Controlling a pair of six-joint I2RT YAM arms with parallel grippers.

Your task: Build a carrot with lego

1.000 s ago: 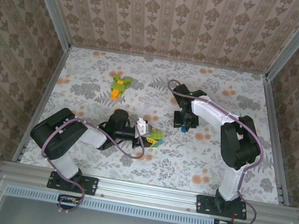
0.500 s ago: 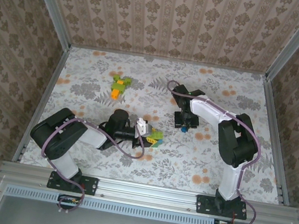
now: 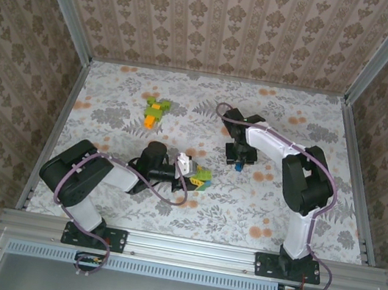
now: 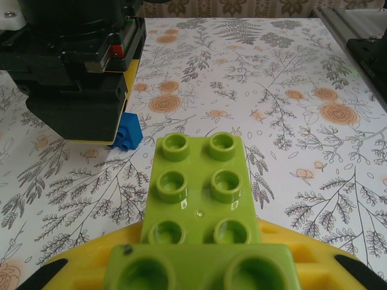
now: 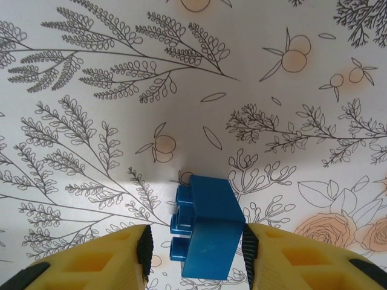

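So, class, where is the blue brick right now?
In the top view the blue brick lies on the table, right of centre, between the right fingers; the green bricks held by the left fingers are nearest.

Left arm [image 3: 89,172] folded low, forearm running to the right, wrist about level. Left claw [image 3: 198,180] clamped shut on a light green brick [image 4: 199,187]. Right arm [image 3: 305,182] elbow bent, forearm reaching back-left, wrist pointing straight down. Right claw [image 3: 239,163] parted, fingers [image 5: 109,260] straddling a blue brick [image 5: 208,232], gap on one side.
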